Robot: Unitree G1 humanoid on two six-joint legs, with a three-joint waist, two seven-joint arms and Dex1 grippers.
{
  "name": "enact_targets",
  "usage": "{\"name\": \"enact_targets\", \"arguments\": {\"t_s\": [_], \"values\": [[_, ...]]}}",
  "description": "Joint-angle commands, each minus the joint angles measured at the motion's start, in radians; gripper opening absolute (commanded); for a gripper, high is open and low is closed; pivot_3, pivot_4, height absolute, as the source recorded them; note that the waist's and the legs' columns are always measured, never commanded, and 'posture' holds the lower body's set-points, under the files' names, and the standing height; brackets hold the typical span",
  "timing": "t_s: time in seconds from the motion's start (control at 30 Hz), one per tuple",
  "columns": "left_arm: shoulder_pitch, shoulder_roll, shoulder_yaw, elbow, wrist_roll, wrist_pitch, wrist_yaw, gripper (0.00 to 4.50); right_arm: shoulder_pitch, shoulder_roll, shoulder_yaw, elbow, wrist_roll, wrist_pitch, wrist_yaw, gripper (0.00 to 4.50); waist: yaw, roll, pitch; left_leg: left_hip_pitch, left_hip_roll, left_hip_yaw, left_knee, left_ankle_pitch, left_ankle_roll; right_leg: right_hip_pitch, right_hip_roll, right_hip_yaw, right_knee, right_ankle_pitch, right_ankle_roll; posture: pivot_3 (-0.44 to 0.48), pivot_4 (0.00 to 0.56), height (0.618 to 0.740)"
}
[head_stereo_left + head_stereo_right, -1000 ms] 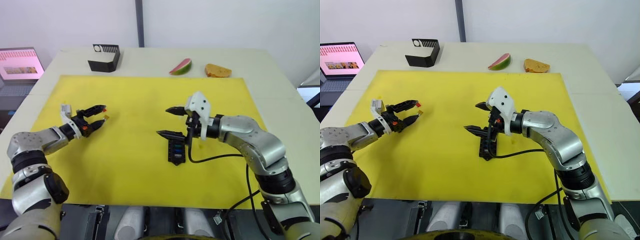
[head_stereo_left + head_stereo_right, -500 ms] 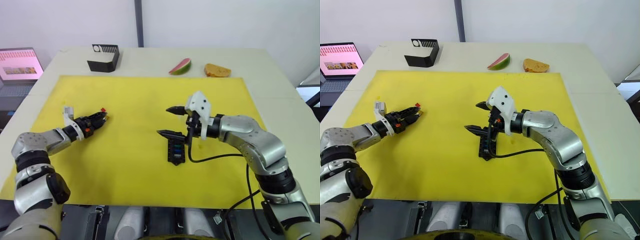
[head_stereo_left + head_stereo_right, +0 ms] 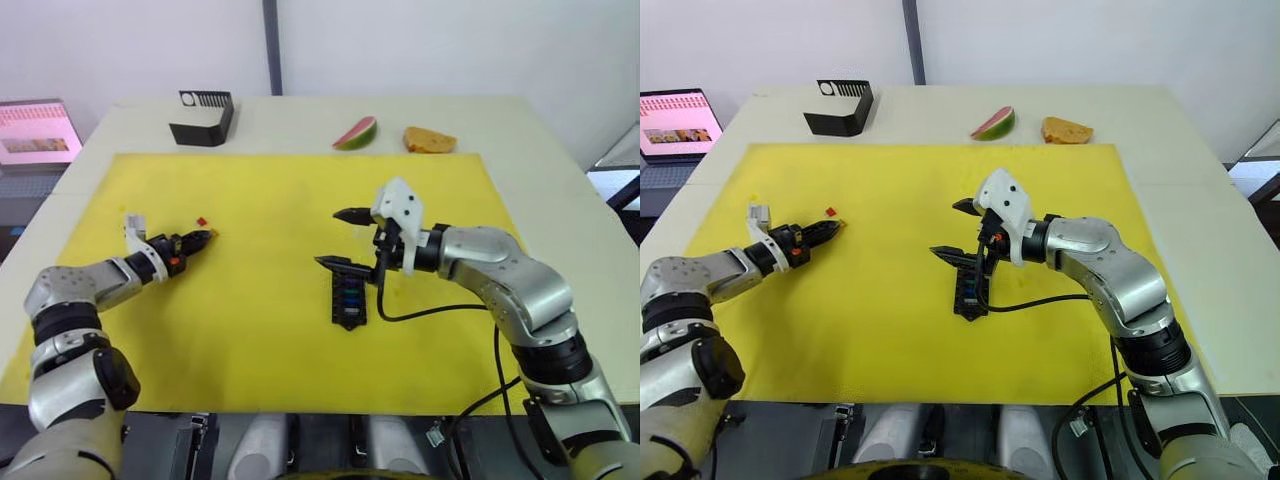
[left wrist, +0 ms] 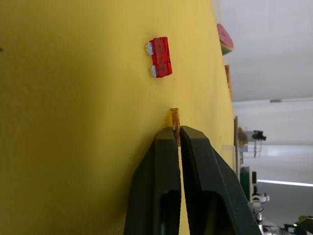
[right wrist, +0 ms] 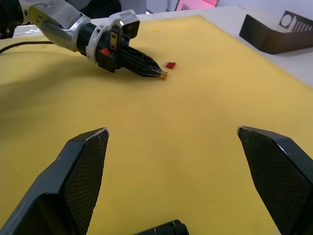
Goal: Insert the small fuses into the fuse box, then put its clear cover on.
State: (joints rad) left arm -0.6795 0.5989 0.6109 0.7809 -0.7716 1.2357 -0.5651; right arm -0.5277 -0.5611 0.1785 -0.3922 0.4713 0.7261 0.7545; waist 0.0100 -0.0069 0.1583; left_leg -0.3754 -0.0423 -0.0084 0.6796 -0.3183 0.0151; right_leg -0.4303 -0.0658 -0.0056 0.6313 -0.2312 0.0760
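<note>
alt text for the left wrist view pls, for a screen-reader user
The left gripper, its two black fingers shut, pinches a small amber fuse at its tips over a yellow mat. A red fuse lies flat on the mat just beyond, apart from the gripper.

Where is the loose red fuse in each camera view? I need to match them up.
Left eye: red fuse lies on the yellow mat, just beyond the left gripper.
Right eye: the same fuse, same spot.
Left wrist: fuse ahead of the shut fingers.
Right wrist: fuse beside the left gripper's tip.
Shared landmark: the amber fuse pinched in the left gripper.
</note>
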Motion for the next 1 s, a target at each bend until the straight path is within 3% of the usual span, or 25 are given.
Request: {"name": "enact_targets", "arguments": {"t_s": [0.03, 0.27, 0.33, 0.43, 0.7, 0.97, 1.0], "values": [[0.022, 0.022, 0.002, -0.036, 0.003, 0.026, 0.013, 0.13, 0.0, -0.002, -0.023, -0.039, 0.006, -0.009, 0.001, 4.5, -0.004, 0.0, 0.0, 0.0, 0.0, 0.0, 0.0, 0.0, 0.0, 0.0, 0.0, 0.0, 0.0, 0.0, 0.0, 0.0, 0.15, 0.74], [0.007, -0.048, 0.048, -0.366, -0.132, 0.17, 0.071, 0.13, 0.007, 0.068, -0.109, -0.014, 0.067, 0.028, -0.077, 4.5, 0.001, -0.002, 0.001, -0.01, 0.0, 0.0, 0.001, 0.001, -0.002, -0.01, 0.001, 0.0, 0.001, 0.0, 0.0, 0.0, 0.15, 0.74], [0.037, -0.116, 0.014, -0.567, -0.166, 0.144, 0.088, 0.13, 0.003, 0.126, -0.17, 0.002, 0.126, 0.076, -0.134, 4.5, 0.003, -0.003, 0.001, -0.017, 0.0, 0.0, 0.004, 0.004, -0.007, -0.014, 0.0, 0.0, 0.001, 0.001, 0.0, 0.0, 0.15, 0.74], [0.034, -0.225, 0.024, -0.738, -0.245, 0.148, 0.139, 0.13, -0.021, 0.219, -0.261, 0.02, 0.247, 0.172, -0.218, 4.5, 0.002, -0.003, 0.001, -0.017, 0.0, 0.0, 0.004, 0.004, -0.006, -0.013, 0.0, 0.0, -0.001, 0.001, 0.0, 0.0, 0.15, 0.74], [-0.05, -0.375, 0.045, -0.791, -0.519, 0.193, 0.31, 0.13, -0.085, 0.372, -0.381, 0.032, 0.493, 0.304, -0.383, 4.5, -0.008, -0.003, 0.001, -0.016, 0.001, -0.001, 0.003, 0.005, -0.009, -0.015, 0.003, 0.0, 0.001, 0.001, 0.0, 0.0, 0.15, 0.74], [-0.026, -0.369, -0.041, -0.798, -0.757, 0.151, 0.43, 0.13, -0.107, 0.434, -0.449, 0.055, 0.735, 0.335, -0.541, 4.5, -0.02, -0.003, 0.001, -0.016, 0.001, -0.001, 0.003, 0.005, -0.009, -0.014, 0.003, 0.0, 0.001, 0.001, 0.0, 0.0, 0.15, 0.74], [-0.024, -0.367, -0.055, -0.799, -0.781, 0.14, 0.441, 0.05, -0.107, 0.434, -0.441, 0.054, 0.743, 0.334, -0.555, 4.22, -0.021, -0.003, 0.001, -0.016, 0.001, -0.001, 0.003, 0.005, -0.009, -0.014, 0.003, 0.0, 0.001, 0.001, 0.0, 0.0, 0.15, 0.74]]}}
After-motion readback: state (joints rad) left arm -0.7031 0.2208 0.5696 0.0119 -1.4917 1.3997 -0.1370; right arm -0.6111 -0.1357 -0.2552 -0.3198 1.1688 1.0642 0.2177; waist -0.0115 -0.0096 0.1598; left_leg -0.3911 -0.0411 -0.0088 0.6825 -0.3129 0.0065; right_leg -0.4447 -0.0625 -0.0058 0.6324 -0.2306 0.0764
